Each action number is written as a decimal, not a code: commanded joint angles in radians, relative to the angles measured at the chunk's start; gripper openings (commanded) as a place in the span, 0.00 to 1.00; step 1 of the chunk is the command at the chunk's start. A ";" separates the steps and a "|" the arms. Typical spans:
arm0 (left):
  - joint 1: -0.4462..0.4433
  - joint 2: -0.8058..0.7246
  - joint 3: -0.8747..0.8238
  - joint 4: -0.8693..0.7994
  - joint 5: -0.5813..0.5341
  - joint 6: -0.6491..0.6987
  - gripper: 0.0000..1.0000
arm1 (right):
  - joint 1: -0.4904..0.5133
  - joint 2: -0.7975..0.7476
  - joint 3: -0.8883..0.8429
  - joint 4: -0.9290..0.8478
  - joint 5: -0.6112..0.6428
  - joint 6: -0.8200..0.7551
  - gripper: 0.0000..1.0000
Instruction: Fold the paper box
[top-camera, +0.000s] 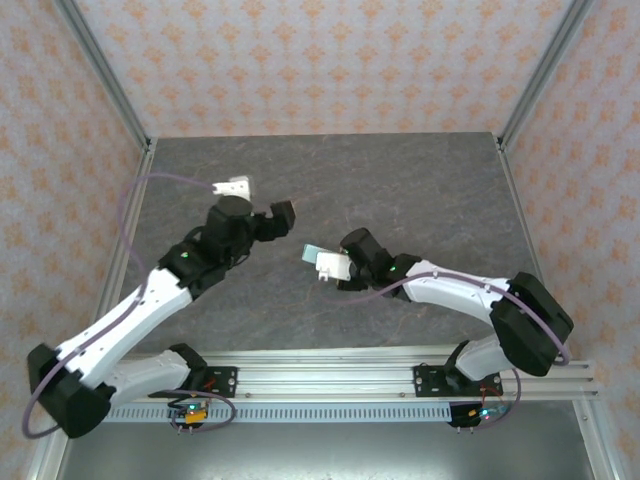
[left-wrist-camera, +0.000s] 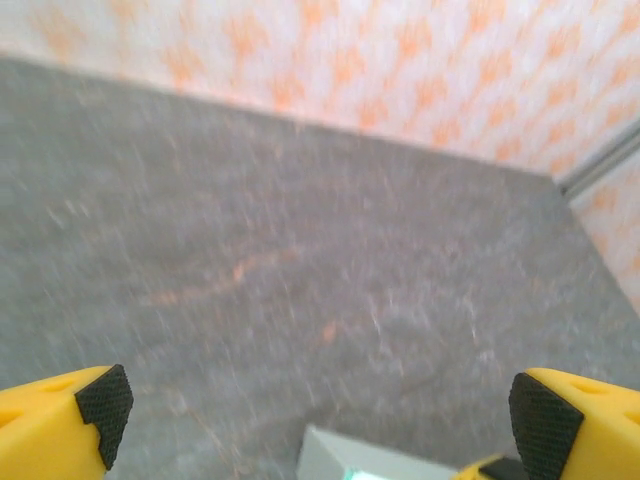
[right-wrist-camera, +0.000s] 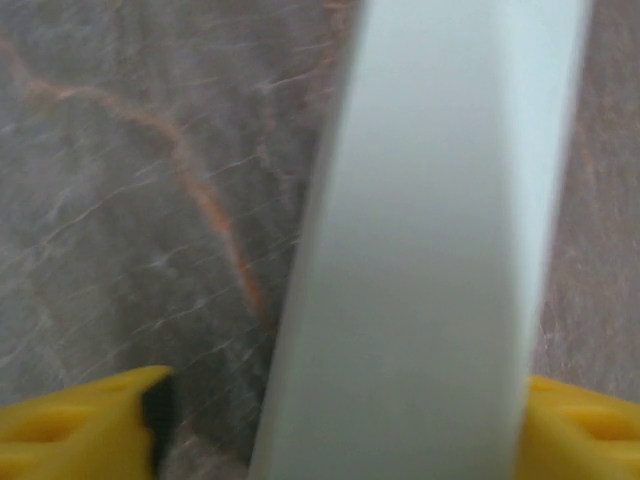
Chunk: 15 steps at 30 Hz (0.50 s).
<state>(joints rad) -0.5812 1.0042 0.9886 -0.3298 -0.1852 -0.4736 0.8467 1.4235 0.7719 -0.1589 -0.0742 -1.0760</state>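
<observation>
Right gripper (right-wrist-camera: 345, 430) straddles paper box (right-wrist-camera: 430, 250) near table (top-camera: 420, 180) centre, jaws spread, gap at one pad, so not clamped. Left gripper (left-wrist-camera: 325, 410) wide apart, empty, close by. Risk: loose card tips or springs unfolded.

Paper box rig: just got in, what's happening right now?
Two arms are working on the paper box over the grey table. The box stands between the fingers of the right gripper, which are spread wide; it sits against one finger with a gap to the other, so it doesn't look clamped. The left gripper is open and empty, with a corner of the box at the bottom of its wrist view. I can't tell how far the folding has got.
</observation>
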 joint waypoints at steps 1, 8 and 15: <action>0.012 -0.006 -0.017 -0.145 -0.162 0.107 1.00 | 0.002 -0.058 -0.014 -0.051 -0.014 -0.073 0.99; 0.012 -0.098 -0.138 -0.135 -0.318 0.108 1.00 | 0.002 -0.299 -0.045 -0.068 -0.215 -0.018 0.99; 0.012 -0.161 -0.205 -0.117 -0.150 0.235 1.00 | -0.056 -0.519 -0.096 0.114 -0.297 0.190 0.99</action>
<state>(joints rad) -0.5735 0.8841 0.8242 -0.4618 -0.3981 -0.3199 0.8177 0.9691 0.7082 -0.1509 -0.2981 -1.0088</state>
